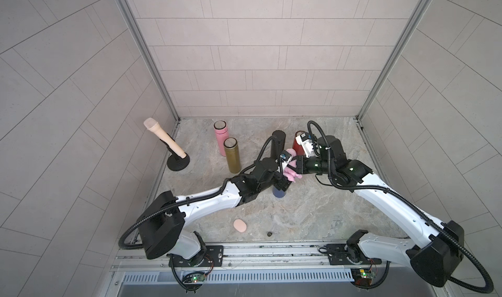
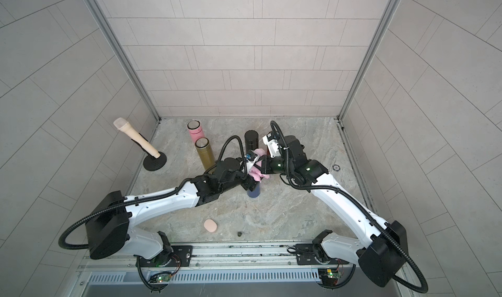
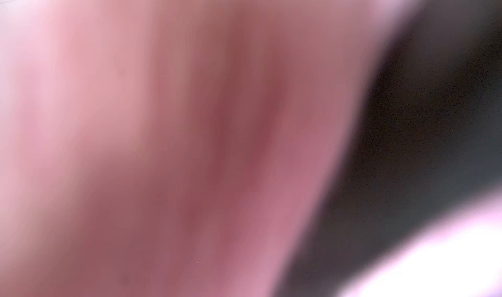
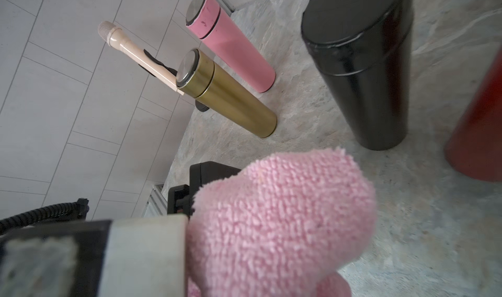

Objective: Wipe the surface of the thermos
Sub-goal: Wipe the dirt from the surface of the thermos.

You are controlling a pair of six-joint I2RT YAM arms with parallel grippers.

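Note:
A dark blue thermos [image 1: 279,193] [image 2: 253,193] stands upright on the stone floor near the middle; only its lower part shows. My left gripper [image 1: 283,184] [image 2: 251,184] sits around its upper body, with the jaws hidden under a cloth, so their grip is unclear. My right gripper [image 1: 294,170] [image 2: 262,168] is shut on a crumpled pink cloth [image 1: 290,172] [image 2: 256,173] [image 4: 282,222] that lies against the top of the thermos. In the left wrist view the pink cloth [image 3: 190,132] fills the frame as a blur.
Behind stand a black thermos [image 1: 277,143] [image 4: 361,73], a red one [image 1: 297,146] [image 4: 480,135], a gold one [image 1: 232,155] [image 4: 225,97] and a pink one [image 1: 220,135] [image 4: 231,45]. A beige microphone [image 1: 165,142] leans on its stand at the left. A pink oval pad [image 1: 239,225] and a small dark bit [image 1: 269,233] lie near the front.

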